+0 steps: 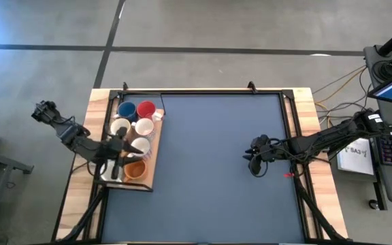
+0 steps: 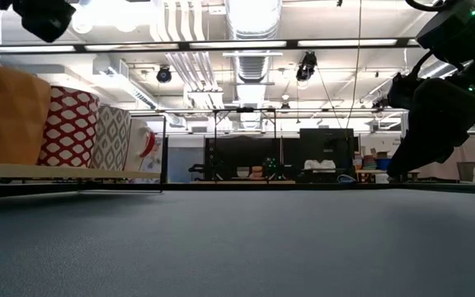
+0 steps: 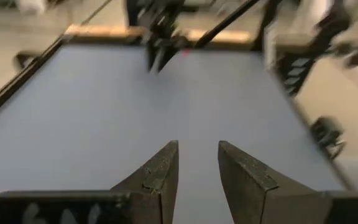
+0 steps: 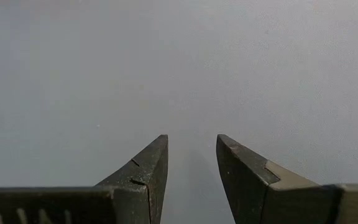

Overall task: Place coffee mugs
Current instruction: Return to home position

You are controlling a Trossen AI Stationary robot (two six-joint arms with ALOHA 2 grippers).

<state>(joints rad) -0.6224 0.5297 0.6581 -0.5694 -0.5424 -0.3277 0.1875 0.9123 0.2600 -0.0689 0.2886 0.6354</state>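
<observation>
My left arm [image 1: 80, 139] and right arm [image 1: 318, 141] are dark and jointed. My left end effector [image 3: 197, 146] and right end effector [image 4: 191, 140] each carry two dark wedge-shaped fingers [image 4: 148, 168].

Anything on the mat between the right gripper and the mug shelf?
No. In the high view, only bare mat lies between the right gripper and the wooden shelf holding the mugs.

Ceramic mugs [image 1: 143, 126], wooden shelf [image 1: 157, 151], matt tabletop [image 1: 216, 170]
</observation>
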